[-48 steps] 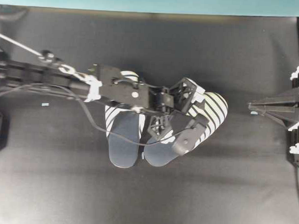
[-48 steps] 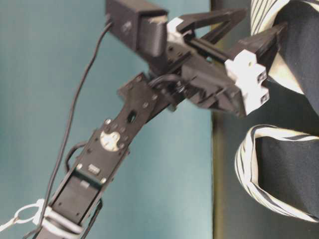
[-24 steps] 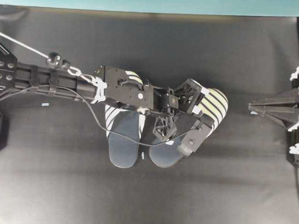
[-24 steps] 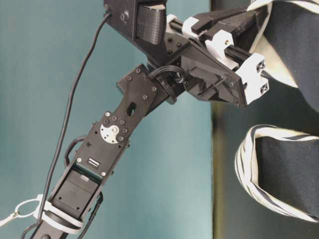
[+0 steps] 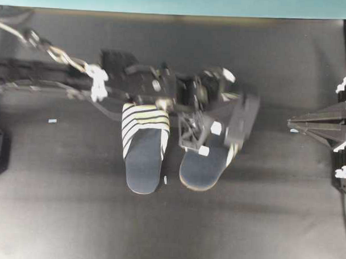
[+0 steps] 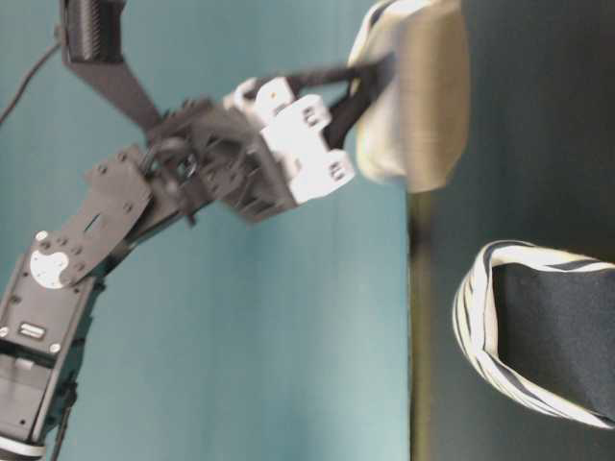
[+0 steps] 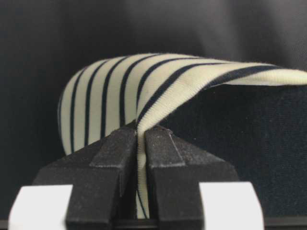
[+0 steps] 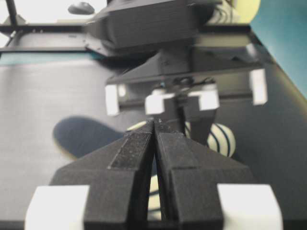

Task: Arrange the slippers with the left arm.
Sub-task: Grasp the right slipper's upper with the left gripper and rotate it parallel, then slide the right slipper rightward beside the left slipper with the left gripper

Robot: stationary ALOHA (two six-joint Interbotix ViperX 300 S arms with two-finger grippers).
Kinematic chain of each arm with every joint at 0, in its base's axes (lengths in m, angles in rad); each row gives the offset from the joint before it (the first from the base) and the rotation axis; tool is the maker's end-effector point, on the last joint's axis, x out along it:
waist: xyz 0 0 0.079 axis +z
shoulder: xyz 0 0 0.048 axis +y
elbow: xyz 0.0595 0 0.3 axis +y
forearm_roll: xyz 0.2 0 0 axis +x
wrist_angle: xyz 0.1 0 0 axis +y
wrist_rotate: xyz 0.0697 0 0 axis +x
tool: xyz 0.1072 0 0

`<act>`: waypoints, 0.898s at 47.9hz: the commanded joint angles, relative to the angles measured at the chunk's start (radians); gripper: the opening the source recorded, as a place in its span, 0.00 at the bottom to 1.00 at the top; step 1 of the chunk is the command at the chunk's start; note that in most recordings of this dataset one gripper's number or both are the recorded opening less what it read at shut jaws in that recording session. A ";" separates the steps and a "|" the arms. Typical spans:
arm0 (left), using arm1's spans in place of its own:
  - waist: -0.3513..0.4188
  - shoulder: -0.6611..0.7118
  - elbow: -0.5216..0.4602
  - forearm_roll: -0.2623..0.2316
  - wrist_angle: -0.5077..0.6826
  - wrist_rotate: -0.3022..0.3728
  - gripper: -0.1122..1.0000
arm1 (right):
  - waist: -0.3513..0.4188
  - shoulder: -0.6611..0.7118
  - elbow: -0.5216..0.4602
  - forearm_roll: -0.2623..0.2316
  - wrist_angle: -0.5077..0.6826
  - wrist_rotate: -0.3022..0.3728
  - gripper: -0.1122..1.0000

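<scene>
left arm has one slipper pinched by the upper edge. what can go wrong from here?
1. The left gripper holds only the thin striped rim of the held slipper; the fabric could slip out mid-move.
2. That slipper hangs close beside the other slipper, so swinging or lowering it may knock the other askew.
3. Overhead blur suggests fast motion, which raises both risks.

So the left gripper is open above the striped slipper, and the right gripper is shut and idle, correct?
Not quite: the left gripper is shut on the striped slipper, pinching its upper edge, as the left wrist view shows. The right gripper is indeed shut and idle.
</scene>
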 commanded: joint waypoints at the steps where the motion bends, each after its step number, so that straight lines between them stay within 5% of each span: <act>1: 0.018 -0.035 0.006 0.000 0.069 -0.046 0.11 | -0.005 0.005 -0.006 0.002 -0.005 0.002 0.09; 13: 0.046 -0.051 0.041 0.000 0.089 -0.118 0.11 | -0.005 0.003 -0.006 0.002 -0.005 0.002 0.09; 43: 0.048 -0.021 0.086 0.000 0.034 -0.127 0.11 | -0.005 0.003 -0.005 0.002 -0.009 0.002 0.09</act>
